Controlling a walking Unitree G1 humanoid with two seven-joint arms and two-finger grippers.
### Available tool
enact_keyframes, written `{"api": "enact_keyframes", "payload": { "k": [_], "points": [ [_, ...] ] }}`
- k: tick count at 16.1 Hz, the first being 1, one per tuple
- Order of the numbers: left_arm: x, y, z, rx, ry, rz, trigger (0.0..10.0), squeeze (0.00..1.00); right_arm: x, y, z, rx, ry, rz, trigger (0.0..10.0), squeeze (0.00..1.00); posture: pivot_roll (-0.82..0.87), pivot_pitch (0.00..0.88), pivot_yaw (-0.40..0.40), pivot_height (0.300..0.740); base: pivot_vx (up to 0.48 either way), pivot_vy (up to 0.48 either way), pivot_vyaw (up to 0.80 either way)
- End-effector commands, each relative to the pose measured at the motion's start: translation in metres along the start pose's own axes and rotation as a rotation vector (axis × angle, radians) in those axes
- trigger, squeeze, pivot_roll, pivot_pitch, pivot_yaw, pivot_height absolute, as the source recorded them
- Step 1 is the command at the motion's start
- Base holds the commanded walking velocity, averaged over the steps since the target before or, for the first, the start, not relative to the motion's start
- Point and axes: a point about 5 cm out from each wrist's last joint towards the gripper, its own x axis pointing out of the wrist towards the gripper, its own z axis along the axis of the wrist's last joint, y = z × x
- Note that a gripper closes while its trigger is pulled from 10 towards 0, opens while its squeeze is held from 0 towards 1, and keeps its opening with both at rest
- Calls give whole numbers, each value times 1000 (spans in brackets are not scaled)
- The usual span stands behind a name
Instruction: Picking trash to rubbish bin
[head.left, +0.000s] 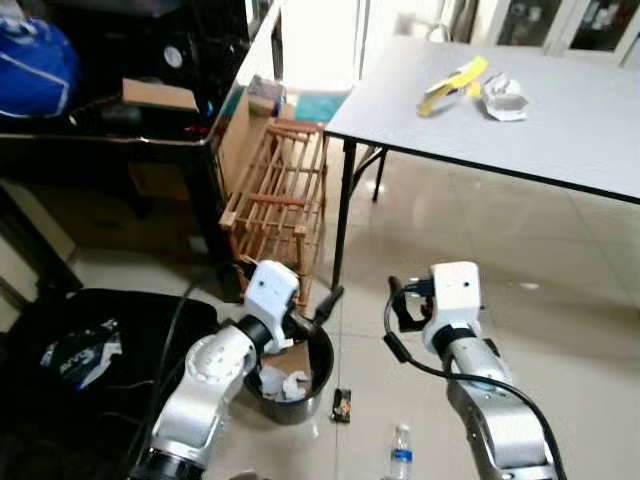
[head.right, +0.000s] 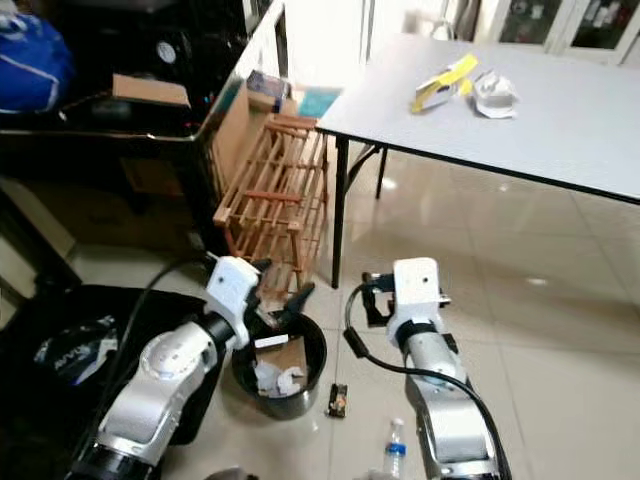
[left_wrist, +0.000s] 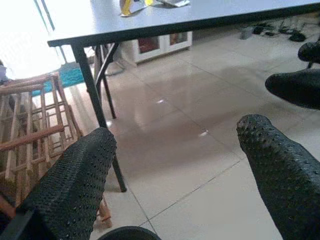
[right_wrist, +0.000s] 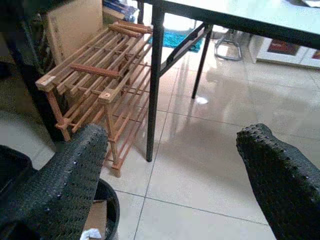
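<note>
Your left gripper (head.right: 283, 296) hangs right over the rim of the one black bin (head.right: 312, 378) on the floor, fingers spread wide, nothing between them. In the left wrist view the two black fingers (left_wrist: 75, 185) stand well apart with bare tile between.

Your right gripper (head.left: 402, 302) is held above the floor beside the bin, also wide and empty; its two pads (right_wrist: 65, 180) show a big gap in the right wrist view.

The bin already holds several pieces: white crumpled paper (head.right: 268, 378) and one brown cardboard scrap (head.right: 293, 354).

Trash on the floor, two items: one small dark wrapper (head.left: 342, 404) just beside the bin, and one clear plastic bottle (head.left: 400, 453) with a blue label a bit nearer you, between your two arms.

Trash on the table (head.left: 590, 130), two items: one yellow wrapper (head.left: 452, 84) and one white crumpled piece (head.left: 503, 99), side by side about halfway back, well away from both grippers.

One wooden rack (head.left: 278, 205) leans next to the table leg (head.left: 341, 215), just behind the bin. One black bag (head.left: 60, 360) lies on your left with a blue-white packet (head.left: 82, 352) on it. One dark desk (head.left: 120, 140) at the left carries one cardboard box (head.left: 160, 95).
</note>
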Motion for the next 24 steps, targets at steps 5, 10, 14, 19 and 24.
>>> {"api": "enact_keyframes", "payload": {
  "k": [5, 10, 14, 19, 24],
  "points": [
    [4, -5, 0, -4, 0, -19, 10000, 0, -1, -6, -3, -15, 21, -25, 10000, 0, -29, 109, 28, 740, 0, -294, 0],
    [5, -5, -1, -3, 7, -15, 10000, 0, -1, -6, -2, -18, 22, -26, 10000, 0, -30, 108, 31, 740, 0, -305, 0],
    [6, -5, -1, -2, 7, -16, 10000, 0, -1, -6, -2, -20, 21, -29, 10000, 0, -30, 108, 31, 740, 0, -306, 0],
    [8, -5, -4, 0, 14, -13, 10000, 0, 0, -7, -1, -25, 17, -29, 10000, 0, -34, 102, 31, 740, 0, -304, 0],
    [10, -5, -3, 5, 14, -9, 10000, 0, 1, -7, 0, -28, 10, -30, 10000, 0, -34, 102, 31, 740, 0, -300, 0]
  ]
}}
